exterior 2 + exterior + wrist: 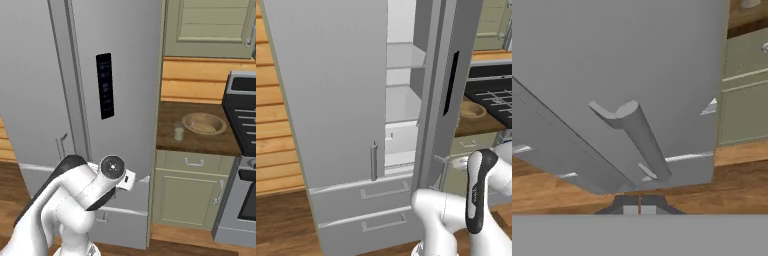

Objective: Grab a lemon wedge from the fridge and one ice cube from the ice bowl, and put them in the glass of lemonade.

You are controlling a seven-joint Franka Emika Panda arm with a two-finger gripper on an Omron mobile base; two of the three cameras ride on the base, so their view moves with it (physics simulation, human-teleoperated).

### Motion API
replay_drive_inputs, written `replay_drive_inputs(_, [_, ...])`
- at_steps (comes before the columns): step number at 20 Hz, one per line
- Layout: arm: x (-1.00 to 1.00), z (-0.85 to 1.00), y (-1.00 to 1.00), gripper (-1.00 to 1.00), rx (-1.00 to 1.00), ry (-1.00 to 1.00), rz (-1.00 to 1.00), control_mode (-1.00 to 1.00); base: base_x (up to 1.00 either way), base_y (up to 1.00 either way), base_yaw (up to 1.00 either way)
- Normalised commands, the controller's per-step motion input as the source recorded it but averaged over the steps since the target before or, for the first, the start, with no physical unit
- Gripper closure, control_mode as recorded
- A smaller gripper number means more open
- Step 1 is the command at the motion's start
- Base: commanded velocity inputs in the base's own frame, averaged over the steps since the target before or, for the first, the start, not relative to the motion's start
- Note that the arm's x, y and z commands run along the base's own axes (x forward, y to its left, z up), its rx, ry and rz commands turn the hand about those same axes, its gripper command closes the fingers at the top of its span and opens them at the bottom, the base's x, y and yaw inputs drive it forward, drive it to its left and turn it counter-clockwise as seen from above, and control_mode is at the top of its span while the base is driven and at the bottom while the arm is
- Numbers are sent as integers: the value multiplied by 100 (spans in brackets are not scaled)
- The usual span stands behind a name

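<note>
The tall light-grey fridge (341,100) takes up the left and centre of the left base view, its right door swung partly open so that white shelves (403,102) show in the gap at upper centre. A vertical bar handle (374,161) stands on the left door, above two lower drawers (363,207). In the right base view the black panel (104,85) sits on the door at upper centre. Right of the fridge there, on a brown wooden counter (200,140), the small clear glass of lemonade (179,132) stands just beside the round tan ice bowl (203,123). In the hand view the two-finger gripper (639,210) sits at bottom centre, fingertips pressed together with nothing between them, below a grey bar handle (639,132).
</note>
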Motion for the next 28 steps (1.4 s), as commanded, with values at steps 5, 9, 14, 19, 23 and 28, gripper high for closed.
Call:
replay_drive_inputs(5, [-79, 100, 29, 100, -2, -19, 1, -100, 0, 0, 0])
replay_drive_inputs(9, [-49, 100, 43, 100, -10, -5, 0, -100, 0, 0, 0])
replay_drive_inputs(14, [-14, 92, 90, 100, -25, -1, 0, -100, 0, 0, 0])
replay_drive_inputs(19, [0, 43, 100, 100, -34, 1, -3, -100, 0, 0, 0])
replay_drive_inputs(23, [25, 1, 88, 100, -33, 18, -13, -100, 0, 0, 0])
replay_drive_inputs(28, [41, 1, 70, -100, -27, 22, -16, -100, 0, 0, 0])
